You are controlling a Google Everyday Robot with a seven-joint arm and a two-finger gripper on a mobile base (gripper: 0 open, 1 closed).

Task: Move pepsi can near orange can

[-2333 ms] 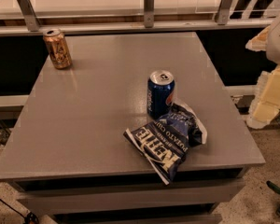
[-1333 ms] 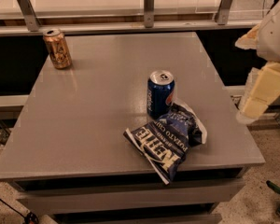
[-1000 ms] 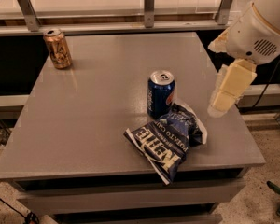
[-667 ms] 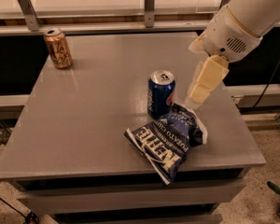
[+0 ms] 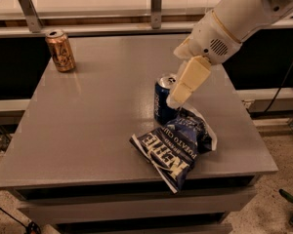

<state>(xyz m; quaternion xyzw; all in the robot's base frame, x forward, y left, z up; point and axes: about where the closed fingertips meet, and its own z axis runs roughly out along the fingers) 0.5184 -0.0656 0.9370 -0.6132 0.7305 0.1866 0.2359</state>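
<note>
The gripper hangs over the middle of the grey desk, reaching in from the far right on a thick white arm; its cream-coloured tip slants down and to the left and overlaps the upper right side of the pepsi can; whether it is spread or closed cannot be told from this angle, nor whether it actually touches the can.

The pepsi can stands upright near the middle of the desk, a little to the right, with its silver top partly hidden behind the gripper; just on its near right side lies a crumpled dark blue chip bag with white lettering, its far edge touching or almost touching the foot of the can and its near corner pointing toward the near edge of the desk.

The orange can stands upright at the far left corner of the desk, well apart from the pepsi can, with bare grey surface between them; beyond the far edge runs a pale rail with two metal posts; a speckled floor shows at the lower right.
</note>
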